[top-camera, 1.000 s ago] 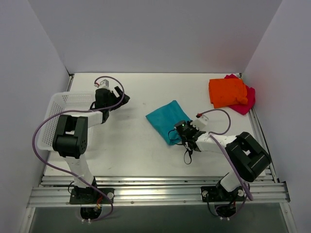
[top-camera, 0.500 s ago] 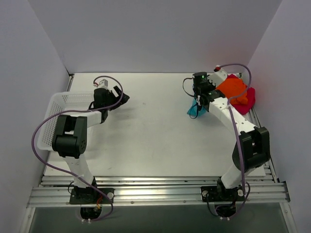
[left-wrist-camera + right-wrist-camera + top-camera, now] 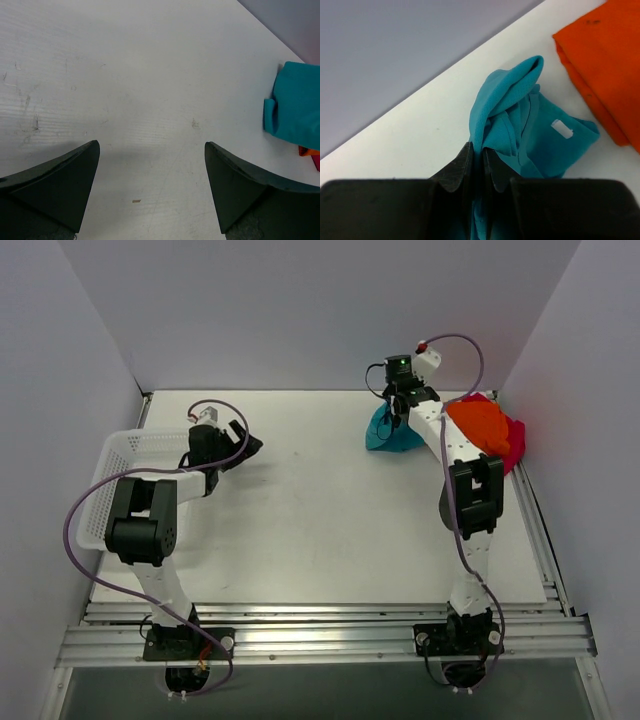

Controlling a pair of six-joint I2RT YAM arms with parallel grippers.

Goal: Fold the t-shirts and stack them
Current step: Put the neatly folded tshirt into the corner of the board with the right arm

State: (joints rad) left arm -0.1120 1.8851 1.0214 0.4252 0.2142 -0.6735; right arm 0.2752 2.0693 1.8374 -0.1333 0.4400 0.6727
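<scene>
Teal shirt (image 3: 520, 115) cloth is bunched in loose folds at the far side of the tabletop (image 3: 300, 520). The right pincer (image 3: 477, 152) is clenched on a gathered ridge of it, and the rest seems to sag onto the surface. A pinch on one edge like this suits carrying more than folding, and the crumpled bundle would probably need tidying before it counts as folded. It sits just beside the orange shirt (image 3: 605, 60), with a strip of white showing between them in the wrist view. The orange shirt lies flat and squared on top of the pink shirt (image 3: 513, 445) in the far right corner, evidently the start of the stack, so the teal one looks bound for the top of it.

The left pincer (image 3: 151, 145) is released, jaws wide apart with nothing between them, low over bare surface next to the white basket (image 3: 110, 490), likely parked out of the way.

The tabletop is smooth and white, with faint scuffs and a small speck. Pale grey walls (image 3: 300, 310) close it in on three sides, and metal rails (image 3: 320, 635) run along the near edge.
</scene>
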